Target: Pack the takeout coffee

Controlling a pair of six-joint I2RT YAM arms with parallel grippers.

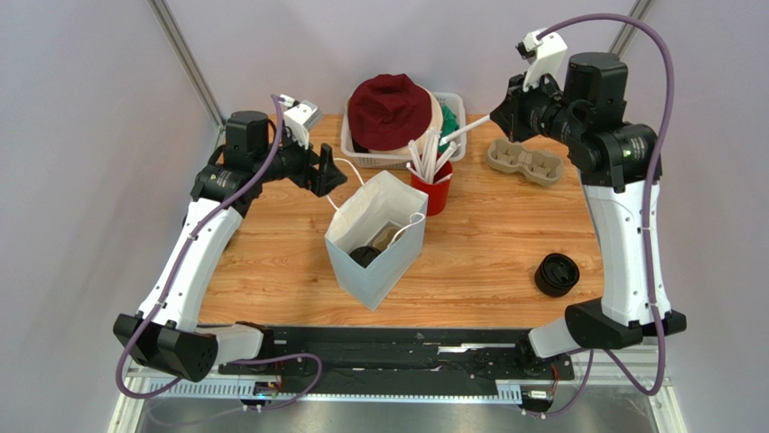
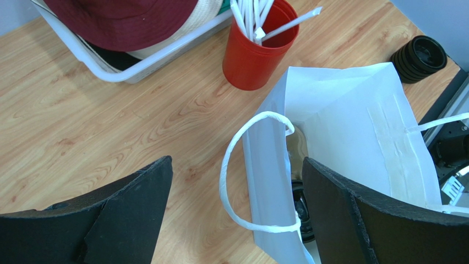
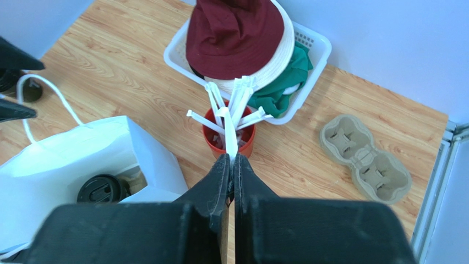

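The coffee (image 3: 102,188) stands inside the bag (image 3: 66,159), low against the wall on the left arm's side, its black lid facing up. Beside it in the bag lies something brownish that is too hidden to name. The bag stands open at the middle of the counter (image 1: 505,234), one looped handle hanging out toward the left arm.

The left end effector (image 2: 236,165) hovers released over that handle and the bag's rim, fingers spread wide and touching nothing.

Just behind the bag is a red cup (image 1: 436,194) full of white straws (image 1: 424,153). The right end effector (image 3: 232,162) is above and beyond the cup, clenched on one straw (image 3: 230,135), pinched at its end between the fingertips. The straw's other end is out of the cup, in the air above the rest.

Behind the cup a white basket (image 1: 456,108) holds a maroon hat (image 1: 390,110) over some green cloth. A pulp cup carrier (image 1: 525,162) lies to the basket's right, and a black ringed disc (image 1: 557,274) sits near the right arm, well apart from the bag.
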